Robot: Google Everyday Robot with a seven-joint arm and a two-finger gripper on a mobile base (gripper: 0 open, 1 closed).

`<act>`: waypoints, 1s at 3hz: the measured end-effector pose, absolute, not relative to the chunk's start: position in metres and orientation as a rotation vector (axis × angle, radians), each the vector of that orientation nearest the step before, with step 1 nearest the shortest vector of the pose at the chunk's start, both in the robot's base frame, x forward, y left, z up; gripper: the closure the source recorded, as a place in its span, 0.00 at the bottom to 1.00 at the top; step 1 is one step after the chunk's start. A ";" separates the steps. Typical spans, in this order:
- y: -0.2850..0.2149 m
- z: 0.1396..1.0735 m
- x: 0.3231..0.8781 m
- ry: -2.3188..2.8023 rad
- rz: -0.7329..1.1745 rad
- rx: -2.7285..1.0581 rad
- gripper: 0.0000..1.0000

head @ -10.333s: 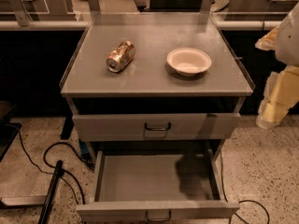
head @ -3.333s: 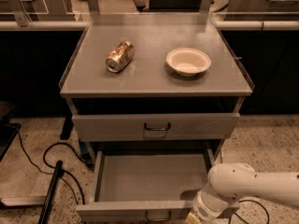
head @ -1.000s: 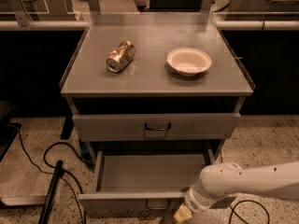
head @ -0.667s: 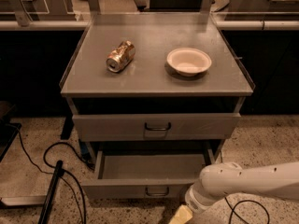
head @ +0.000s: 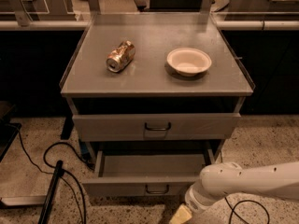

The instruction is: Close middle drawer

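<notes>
The middle drawer has gone partway in! Some seconds ago far more of its tray lay bare; now the front panel has slid back towards the cabinet and only a shorter strip of tray floor shows. It is not shut yet: it sticks out well past the upper drawer, so I judge the push is roughly halfway done. Right of its loop handle, low at the bottom edge, sits the gripper, just in front of the panel. Whether it touches the panel, or is clamped or released, I cannot tell.

Around it, from the left: cables loop over the floor and a dark pole leans beside the drawer's left corner, near but apart, not in its path. Up top, a crushed can lies on its side, the bowl right of it. Far right, the white arm reaches in; nothing blocks the drawer.
</notes>
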State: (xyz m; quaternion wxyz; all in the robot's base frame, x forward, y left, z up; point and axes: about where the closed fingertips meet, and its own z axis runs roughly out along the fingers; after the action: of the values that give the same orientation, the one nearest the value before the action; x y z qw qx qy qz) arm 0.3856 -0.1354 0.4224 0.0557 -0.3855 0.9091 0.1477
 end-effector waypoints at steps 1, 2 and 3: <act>-0.135 0.422 0.386 2.759 0.448 -1.170 0.41; -0.134 0.422 0.399 2.752 0.413 -1.166 0.65; -0.132 0.425 0.421 2.718 0.348 -1.173 0.89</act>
State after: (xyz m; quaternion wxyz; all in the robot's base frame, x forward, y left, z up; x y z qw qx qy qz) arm 0.4212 -0.1315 0.4250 0.0806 -0.3922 0.9089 0.1165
